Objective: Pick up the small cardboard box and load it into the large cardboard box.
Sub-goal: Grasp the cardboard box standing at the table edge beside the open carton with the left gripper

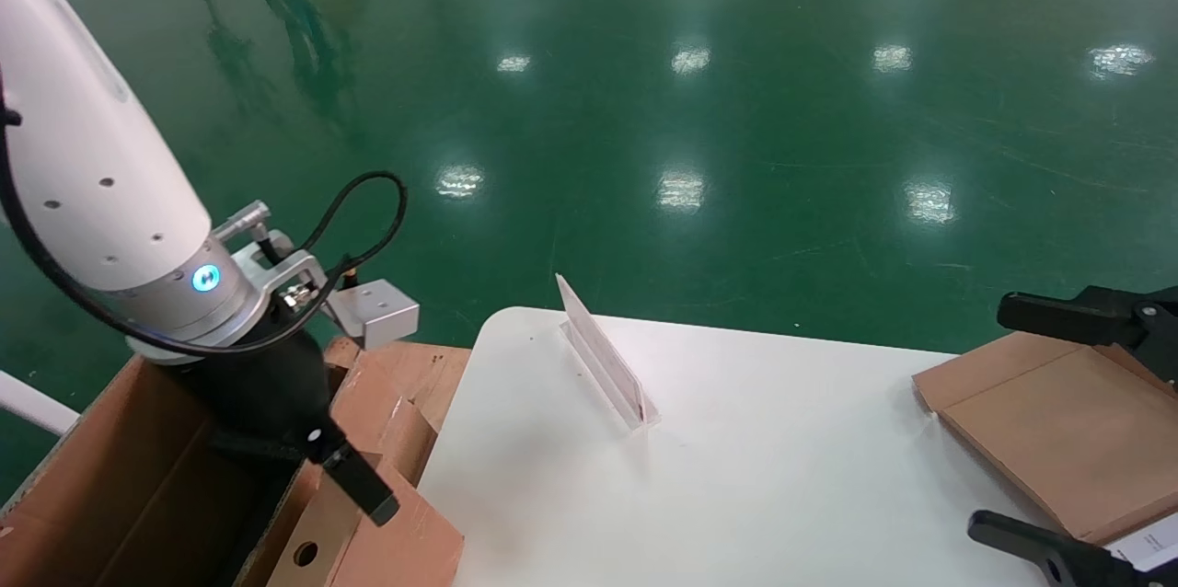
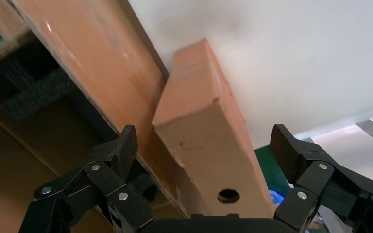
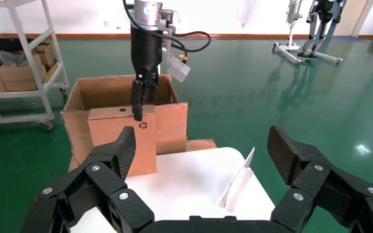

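The small cardboard box [image 1: 405,541] stands on end at the white table's left edge and leans against the large cardboard box [image 1: 138,477]. In the left wrist view its round hole faces the camera. The right wrist view shows the small cardboard box [image 3: 121,141], with its recycling symbol, against the large cardboard box [image 3: 170,121]. My left gripper [image 2: 205,141] is open just above the small cardboard box [image 2: 209,116], with its fingers spread on either side and touching nothing. My right gripper [image 1: 992,420] is open over the table's right side.
A clear acrylic sign stand [image 1: 603,357] is on the white table [image 1: 736,495] near its far edge. A flat brown package [image 1: 1058,421] lies under my right gripper. A white shelving cart [image 3: 24,63] with boxes stands on the green floor beyond the carton.
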{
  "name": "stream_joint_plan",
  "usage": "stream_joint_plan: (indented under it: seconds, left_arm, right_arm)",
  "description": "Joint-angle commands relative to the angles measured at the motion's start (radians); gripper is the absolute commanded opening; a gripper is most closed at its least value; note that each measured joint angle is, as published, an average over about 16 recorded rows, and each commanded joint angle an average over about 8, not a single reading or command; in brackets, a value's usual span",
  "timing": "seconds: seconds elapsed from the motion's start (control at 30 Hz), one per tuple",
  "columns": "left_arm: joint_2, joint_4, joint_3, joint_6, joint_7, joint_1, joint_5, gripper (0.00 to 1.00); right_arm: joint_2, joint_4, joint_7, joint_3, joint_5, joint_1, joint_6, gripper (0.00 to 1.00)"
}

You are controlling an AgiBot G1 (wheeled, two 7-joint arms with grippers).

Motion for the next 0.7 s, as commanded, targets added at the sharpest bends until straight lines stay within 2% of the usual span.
stream_joint_plan:
  seconds: [0.03,0.37,0.7]
  left_arm:
    - [-0.01,0.0,0.014,0.001,-0.003,-0.006,-0.012,1.0]
    - [-0.029,0.0,0.07,0.002,-0.023,-0.025,-0.048,1.0]
    - [-0.052,0.0,0.089,-0.012,-0.035,0.0,-0.087,1.0]
  right_arm:
    - [0.0,0.0,0.0,0.0,0.0,0.0,0.0,1.0]
    - [0.0,0.0,0.0,0.0,0.0,0.0,0.0,1.0]
    - [0.0,0.0,0.0,0.0,0.0,0.0,0.0,1.0]
